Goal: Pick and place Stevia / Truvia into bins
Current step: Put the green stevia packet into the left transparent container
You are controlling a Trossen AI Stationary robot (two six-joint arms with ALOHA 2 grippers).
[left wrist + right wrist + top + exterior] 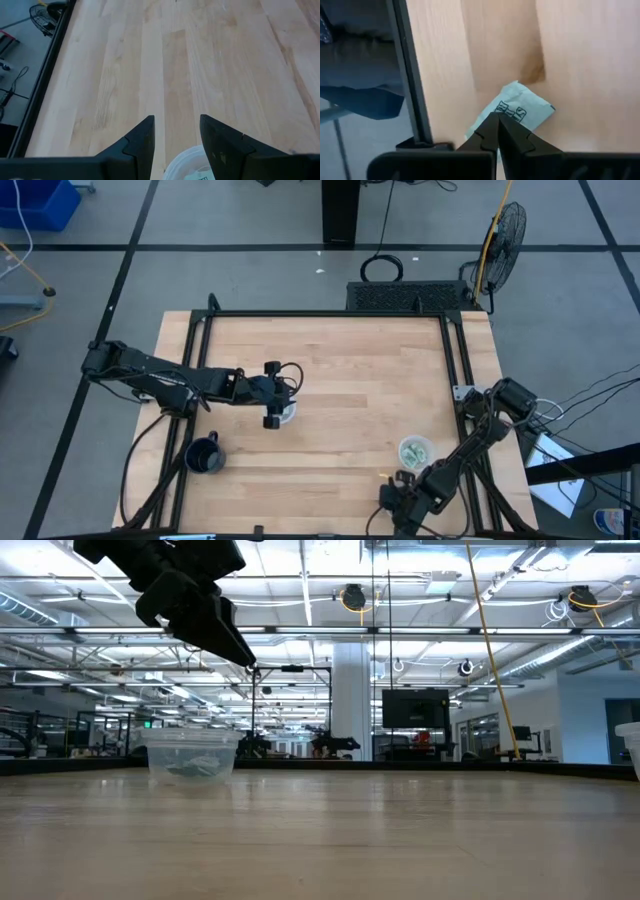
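My left gripper (272,418) is open and empty, just above a clear cup (287,413) near the table's middle. In the left wrist view its fingers stand apart (176,131) over the cup's rim (181,159), and a sachet lies inside the cup. In the low view it hangs (246,660) over the same cup (190,754). My right gripper (392,498) is at the table's near edge, shut on a pale green and white sachet (522,107). A second clear cup (415,450) with green sachets in it stands just beyond it. My right gripper pinches the sachet by one edge (496,112) between its two shut fingertips (506,131). Most of the packet sticks out past the tips, over the wood. I cannot tell whether the packet is lifted clear of the table.
A black mug (205,455) with a handle stands at the near left. The table's black frame rail (412,85) runs close beside my right gripper. The second cup shows at the right edge of the low view (631,748). Bare wood lies across the table's far half.
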